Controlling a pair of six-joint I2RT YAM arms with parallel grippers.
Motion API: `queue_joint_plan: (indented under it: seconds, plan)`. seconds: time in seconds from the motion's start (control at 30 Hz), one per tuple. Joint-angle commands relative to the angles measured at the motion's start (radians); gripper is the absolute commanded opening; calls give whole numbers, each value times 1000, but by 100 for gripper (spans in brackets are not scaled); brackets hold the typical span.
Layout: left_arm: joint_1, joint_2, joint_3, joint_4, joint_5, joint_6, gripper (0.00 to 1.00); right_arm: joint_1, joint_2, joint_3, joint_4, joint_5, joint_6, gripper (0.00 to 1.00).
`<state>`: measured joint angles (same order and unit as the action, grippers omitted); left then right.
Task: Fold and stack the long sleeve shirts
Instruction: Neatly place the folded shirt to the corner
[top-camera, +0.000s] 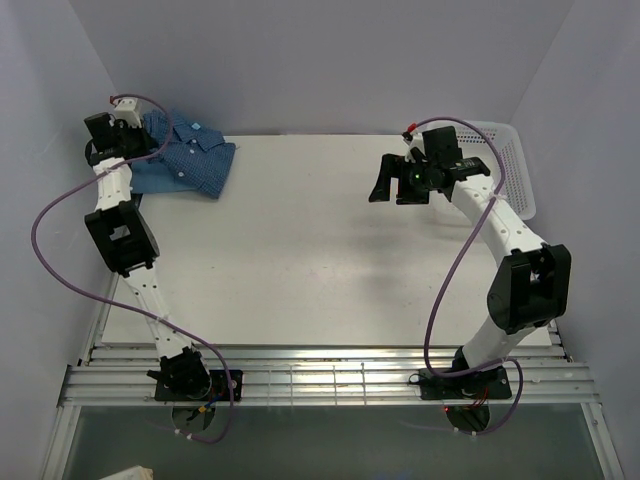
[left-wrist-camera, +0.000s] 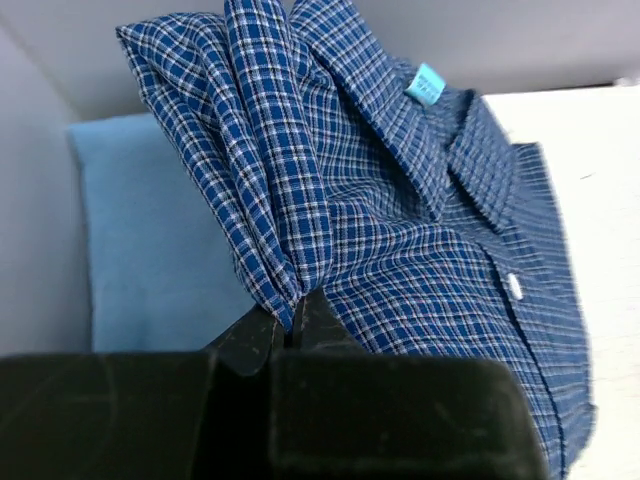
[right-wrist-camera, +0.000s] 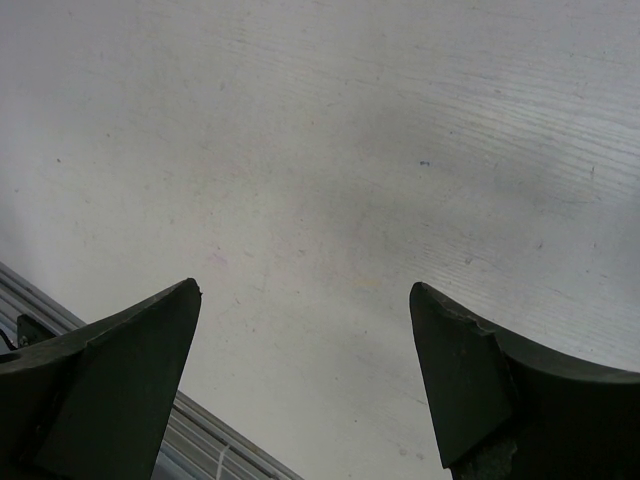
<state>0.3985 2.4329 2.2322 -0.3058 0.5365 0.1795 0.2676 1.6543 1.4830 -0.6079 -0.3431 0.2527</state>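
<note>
The dark blue checked shirt (top-camera: 192, 160) lies folded at the table's far left corner, collar up, on top of the plain light blue shirt (top-camera: 150, 178). In the left wrist view the checked shirt (left-wrist-camera: 400, 240) has one fold pulled up in a ridge, with the light blue shirt (left-wrist-camera: 150, 240) flat beneath at the left. My left gripper (left-wrist-camera: 290, 325) is shut on that fold of checked cloth; from above the left gripper (top-camera: 135, 150) sits at the pile's left edge. My right gripper (right-wrist-camera: 305, 290) is open over bare table, with nothing between its fingers; from above the right gripper (top-camera: 392, 182) hangs at the far right.
A white plastic mesh basket (top-camera: 510, 165) stands at the far right edge, behind the right arm. The white table (top-camera: 320, 260) spreads between the arms. Grey walls close in on the left, back and right. Metal rails (top-camera: 330, 380) run along the near edge.
</note>
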Motion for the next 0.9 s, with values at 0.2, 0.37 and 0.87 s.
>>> queue_joint_plan:
  seconds: [0.2, 0.37, 0.87]
  plan:
    - [34, -74, -46, 30, -248, 97, 98, 4, 39, 65, -46, -8, -39, 91]
    - [34, -155, -37, 16, -314, 57, 98, 4, 3, 50, -52, 13, -55, 90]
    - [-217, -681, -428, -293, -285, -493, 98, 4, -254, -134, -13, 455, 9, 90]
